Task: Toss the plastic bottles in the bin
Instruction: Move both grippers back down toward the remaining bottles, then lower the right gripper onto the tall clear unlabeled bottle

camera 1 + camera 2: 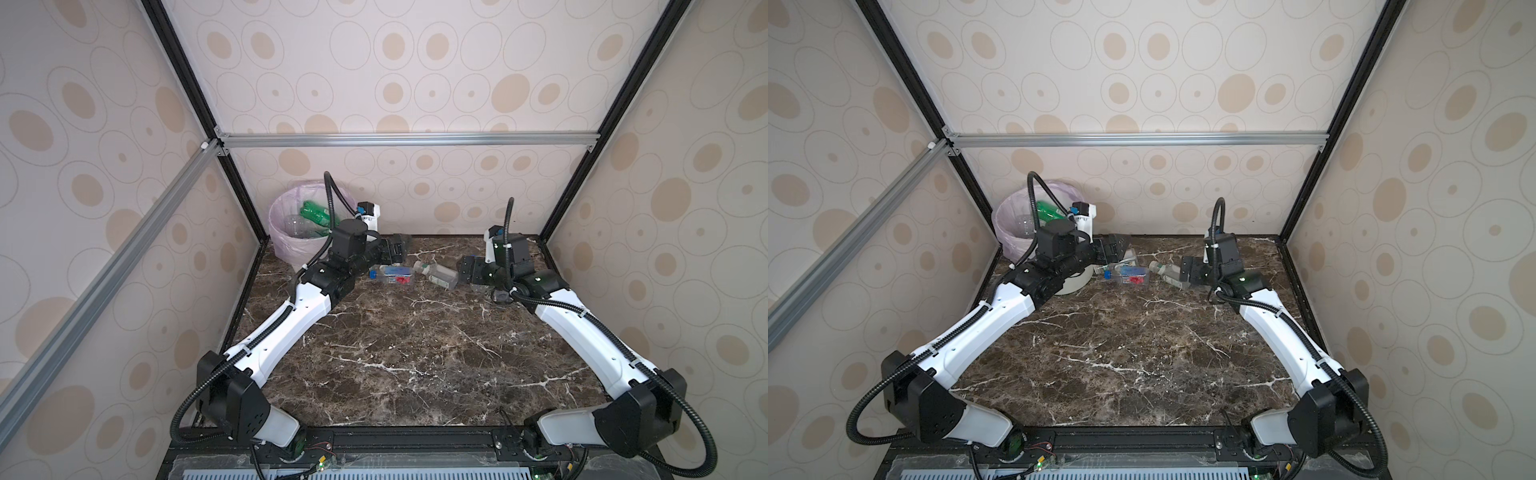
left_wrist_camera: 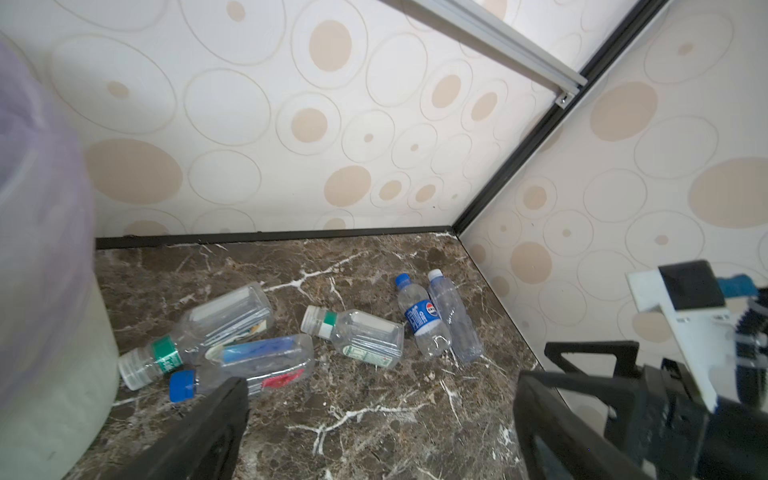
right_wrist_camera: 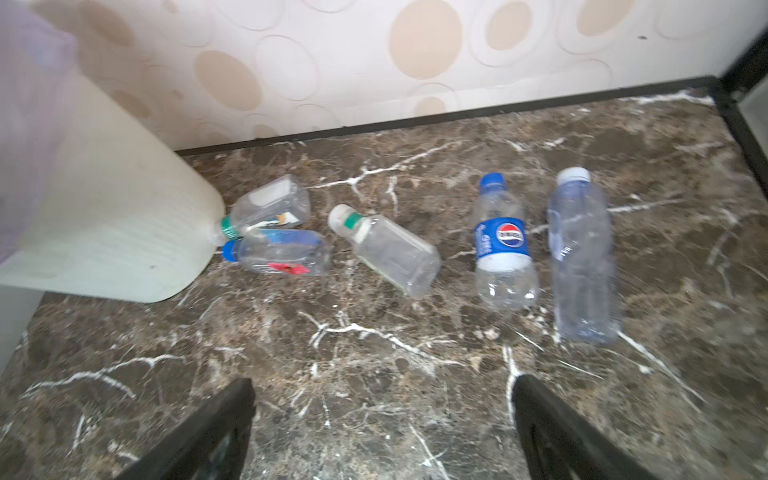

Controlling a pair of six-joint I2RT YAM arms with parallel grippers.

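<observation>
Five plastic bottles (image 3: 503,245) lie along the bench's (image 3: 374,332) back wall. The square green-collared bottle (image 3: 386,249) lies just ahead of the right end effector (image 3: 384,384), slanted, cap toward the bin (image 3: 116,232). It and the left end effector (image 2: 380,386) hang empty, jaws apart.

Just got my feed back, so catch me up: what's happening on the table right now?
Both arms are stretched toward the far end of the marble table, and neither holds anything: the left hand and right hand are open and empty. Five plastic bottles lie on their sides there, two of them right by the foot of the bin. It stands in the far left corner and already holds a green bottle and at least one clear bottle.
</observation>
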